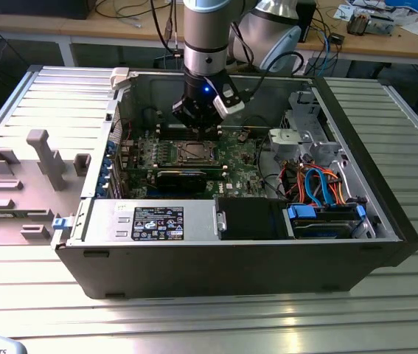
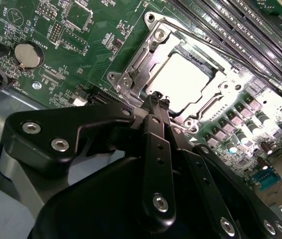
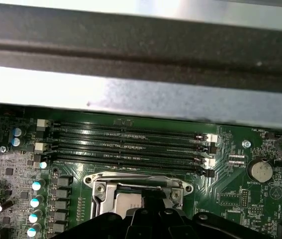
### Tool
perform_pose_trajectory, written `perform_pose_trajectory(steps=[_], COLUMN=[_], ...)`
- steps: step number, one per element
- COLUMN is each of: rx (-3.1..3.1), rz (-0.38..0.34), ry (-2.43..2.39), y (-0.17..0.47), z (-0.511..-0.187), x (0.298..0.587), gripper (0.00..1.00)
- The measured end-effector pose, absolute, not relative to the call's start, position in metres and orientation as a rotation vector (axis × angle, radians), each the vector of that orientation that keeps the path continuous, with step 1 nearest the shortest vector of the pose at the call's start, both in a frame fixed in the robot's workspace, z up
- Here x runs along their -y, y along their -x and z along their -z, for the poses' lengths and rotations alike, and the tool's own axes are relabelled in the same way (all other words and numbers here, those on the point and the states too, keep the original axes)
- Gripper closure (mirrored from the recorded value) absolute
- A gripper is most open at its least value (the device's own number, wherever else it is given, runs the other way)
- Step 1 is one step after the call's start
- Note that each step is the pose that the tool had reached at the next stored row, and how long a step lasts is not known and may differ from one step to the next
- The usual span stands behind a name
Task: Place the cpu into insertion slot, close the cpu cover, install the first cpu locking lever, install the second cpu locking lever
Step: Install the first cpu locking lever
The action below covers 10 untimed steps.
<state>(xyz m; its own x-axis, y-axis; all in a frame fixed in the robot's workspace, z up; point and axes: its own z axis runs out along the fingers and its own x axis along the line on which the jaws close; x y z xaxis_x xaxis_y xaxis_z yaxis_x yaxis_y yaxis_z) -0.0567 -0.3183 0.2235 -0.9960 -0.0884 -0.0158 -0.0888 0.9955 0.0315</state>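
Green motherboard (image 2: 56, 40), cpu (image 2: 183, 82) seated in socket, closed jaws just above.

Silver-grey arm (image 1: 207, 29) w/ black joint band, blue LED, black tool (image 2: 156, 102) w/ silver screws, matte linkages

Both wrist views close above socket (image 2: 180, 82)

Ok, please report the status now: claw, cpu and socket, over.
Claw shut, tip at edge of cpu cover, holding nothing seen. Cpu seated in insertion slot, cover down over it. Nothing in the way.
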Motion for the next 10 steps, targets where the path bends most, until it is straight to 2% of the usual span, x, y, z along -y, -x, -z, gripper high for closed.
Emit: perform_pose_trajectory(steps=[10], rx=[-3.124], rz=[-0.047], ry=[0.139], y=[0.057], z=[-0.237], x=[0.319], gripper=[0.89])
